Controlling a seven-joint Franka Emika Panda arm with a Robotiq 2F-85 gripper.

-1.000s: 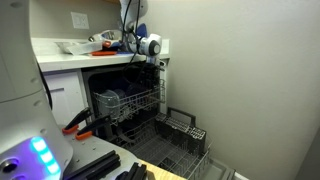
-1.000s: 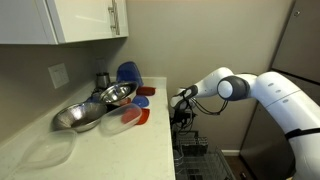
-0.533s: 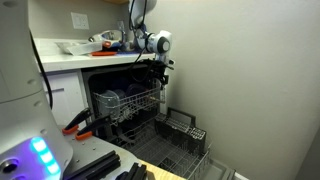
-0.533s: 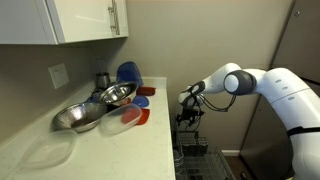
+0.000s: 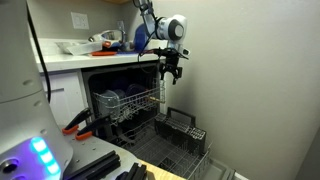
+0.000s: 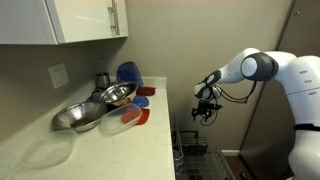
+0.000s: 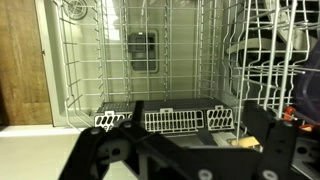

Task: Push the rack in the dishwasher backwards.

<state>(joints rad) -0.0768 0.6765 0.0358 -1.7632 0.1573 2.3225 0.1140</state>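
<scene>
Gripper (image 5: 172, 74) spread and empty at upper centre, one rack (image 5: 142, 104) just below-left holding bluish dishes, dishwasher (image 5: 100, 82) open, one darker rack (image 5: 185, 152) at bottom, one cutlery basket (image 5: 183, 124) in it.

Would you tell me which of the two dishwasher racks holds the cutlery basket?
The lower, darker rack, drawn farthest out, holds the cutlery basket; the lighter rack sits above it.

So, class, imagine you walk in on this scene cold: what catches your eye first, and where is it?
The white robot arm stands out, its gripper hanging open over the open dishwasher. Next comes the silver rack reaching out of the dark cavity, then the metal bowls on the counter.
</scene>
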